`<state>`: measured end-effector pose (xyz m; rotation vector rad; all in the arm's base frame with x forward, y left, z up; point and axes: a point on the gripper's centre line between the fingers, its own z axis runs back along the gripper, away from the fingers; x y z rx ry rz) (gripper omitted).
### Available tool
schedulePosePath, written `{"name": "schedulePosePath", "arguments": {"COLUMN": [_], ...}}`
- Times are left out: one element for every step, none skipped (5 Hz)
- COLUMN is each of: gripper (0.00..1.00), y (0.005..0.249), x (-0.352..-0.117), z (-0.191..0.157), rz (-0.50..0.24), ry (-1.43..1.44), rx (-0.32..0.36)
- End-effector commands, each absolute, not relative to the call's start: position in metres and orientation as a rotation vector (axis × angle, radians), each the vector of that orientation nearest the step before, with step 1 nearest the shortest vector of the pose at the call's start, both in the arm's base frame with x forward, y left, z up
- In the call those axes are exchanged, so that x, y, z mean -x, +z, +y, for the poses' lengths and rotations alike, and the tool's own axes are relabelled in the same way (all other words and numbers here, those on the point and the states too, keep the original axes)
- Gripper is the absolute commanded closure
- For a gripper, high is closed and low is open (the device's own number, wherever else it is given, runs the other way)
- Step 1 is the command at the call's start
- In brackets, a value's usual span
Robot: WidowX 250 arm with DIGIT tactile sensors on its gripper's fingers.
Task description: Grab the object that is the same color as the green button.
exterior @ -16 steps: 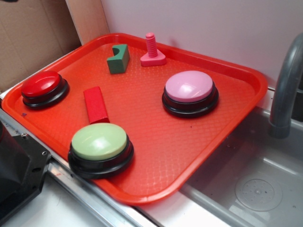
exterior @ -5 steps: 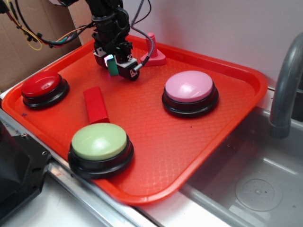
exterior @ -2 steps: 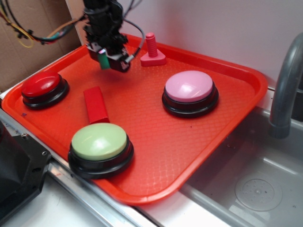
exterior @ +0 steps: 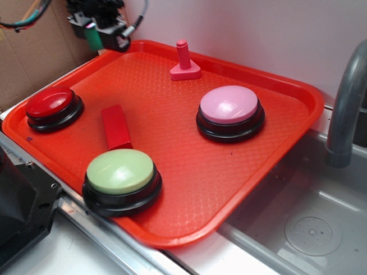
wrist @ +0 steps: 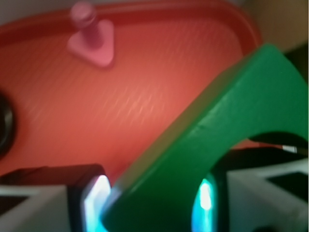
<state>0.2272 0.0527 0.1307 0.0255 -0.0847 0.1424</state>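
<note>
I have the dark green notched block clamped between my jaws, its long axis running slantwise across them, notch turned toward the right-hand jaw. My gripper hangs raised above the tray's far left corner, the block clear of the surface and the pink bolt-shaped piece ahead of the jaws.

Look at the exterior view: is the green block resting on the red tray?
No. The green block is held in the pincer, lifted above the far-left corner of the red tray.
</note>
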Motion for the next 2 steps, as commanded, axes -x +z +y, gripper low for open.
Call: {"name": "schedulePosePath", "arguments": {"gripper": [1.00, 1.00], "y": [0.1935, 0.1948], "x": [-0.1990, -0.1919], "z": [0.0137, 0.0111], "rz": [-0.161, -0.188], "ry": [0.155, 0.164], "rx": [-0.004, 0.012]}}
